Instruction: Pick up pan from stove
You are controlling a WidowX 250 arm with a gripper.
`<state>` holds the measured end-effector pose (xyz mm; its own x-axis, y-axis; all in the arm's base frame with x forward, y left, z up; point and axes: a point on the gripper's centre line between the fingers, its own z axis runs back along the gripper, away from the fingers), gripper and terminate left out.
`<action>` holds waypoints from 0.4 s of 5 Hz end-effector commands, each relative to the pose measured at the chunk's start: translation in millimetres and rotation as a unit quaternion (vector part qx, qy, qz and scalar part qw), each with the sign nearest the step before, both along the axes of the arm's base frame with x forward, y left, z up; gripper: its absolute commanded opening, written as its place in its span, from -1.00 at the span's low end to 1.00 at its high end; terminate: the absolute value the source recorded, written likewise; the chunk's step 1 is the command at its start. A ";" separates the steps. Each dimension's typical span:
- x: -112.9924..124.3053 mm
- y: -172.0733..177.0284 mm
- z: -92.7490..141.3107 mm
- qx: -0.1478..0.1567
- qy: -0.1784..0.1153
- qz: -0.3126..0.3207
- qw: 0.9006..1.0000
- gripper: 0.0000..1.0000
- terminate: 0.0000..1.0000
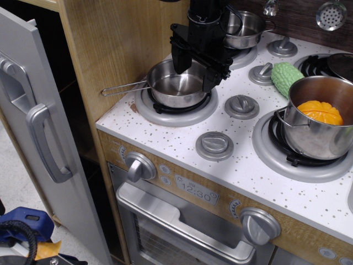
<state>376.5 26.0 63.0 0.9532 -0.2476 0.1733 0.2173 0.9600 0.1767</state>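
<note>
The pan (175,88), a small shallow shiny steel saucepan, sits on the front left burner of the stove (165,124). Its long thin handle (124,87) points left, past the stove's edge. My black gripper (196,70) hangs right over the pan's far side. Its jaws stand apart, with one finger (180,59) over the pan's inside and the other (212,80) at the right rim. It is open and holds nothing. The gripper body hides the pan's far rim.
A taller steel pot (320,130) holding an orange toy vegetable (320,112) stands on the front right burner. A green toy gourd (287,78) lies behind it. Another small steel pot (246,30) sits at the back. A wooden cabinet wall (116,44) and a grey door (33,127) stand at the left.
</note>
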 end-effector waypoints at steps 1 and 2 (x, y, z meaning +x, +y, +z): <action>0.0 0.0 0.0 0.000 0.000 0.000 1.000 1.00 -1.00; 1.9 1.6 -11.4 -0.011 -0.006 -0.012 1.000 1.00 -1.00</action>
